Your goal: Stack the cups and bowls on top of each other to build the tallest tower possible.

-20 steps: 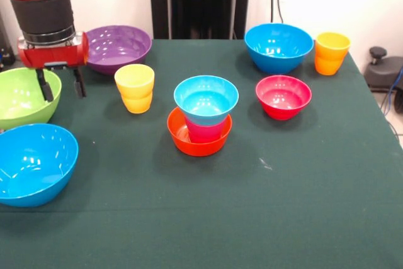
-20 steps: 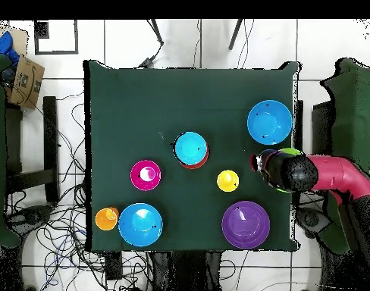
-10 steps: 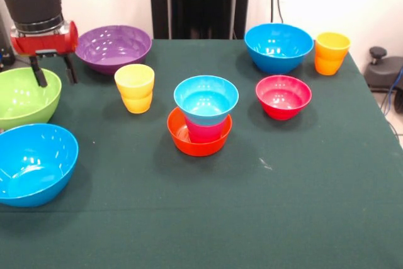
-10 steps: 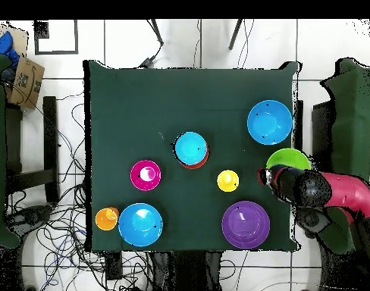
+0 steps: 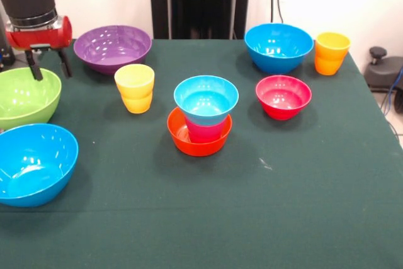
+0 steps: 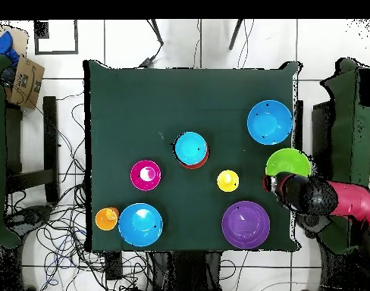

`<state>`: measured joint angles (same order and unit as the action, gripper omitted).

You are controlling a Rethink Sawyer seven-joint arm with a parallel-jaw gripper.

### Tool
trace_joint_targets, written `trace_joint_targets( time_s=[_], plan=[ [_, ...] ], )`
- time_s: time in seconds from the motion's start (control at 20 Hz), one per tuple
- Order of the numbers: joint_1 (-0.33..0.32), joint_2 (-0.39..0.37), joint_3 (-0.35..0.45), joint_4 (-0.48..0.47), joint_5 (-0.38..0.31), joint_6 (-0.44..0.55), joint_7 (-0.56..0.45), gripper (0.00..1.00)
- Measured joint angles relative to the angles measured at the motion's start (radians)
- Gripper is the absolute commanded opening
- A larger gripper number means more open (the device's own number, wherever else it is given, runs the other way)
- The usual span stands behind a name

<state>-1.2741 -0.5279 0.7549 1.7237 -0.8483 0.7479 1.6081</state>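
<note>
The tower stands mid-table: an orange bowl holds the red-pink cup, with the light blue bowl on top; from overhead it shows as the light blue bowl. The yellow cup stands left of it. The small red bowl, a blue bowl and the orange cup are at the right. The purple bowl, lime green bowl and second blue bowl are at the left. My gripper hangs open and empty over the green bowl's far rim.
The table's left edge lies under the green and blue bowls. The black pedestal stands behind the table. Cables and a cardboard box lie on the floor beside the table.
My gripper has sunk slightly and drawn back from above the green bowl toward the table's far left corner, staying open and empty. The bowls and cups have not moved.
</note>
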Motion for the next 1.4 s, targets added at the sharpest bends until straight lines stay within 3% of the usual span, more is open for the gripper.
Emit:
trace_joint_targets(
  time_s=[1.4],
  plan=[
    [-0.022,0.015,0.0,0.041,-0.027,-0.034,0.0,1.0]
  ],
)
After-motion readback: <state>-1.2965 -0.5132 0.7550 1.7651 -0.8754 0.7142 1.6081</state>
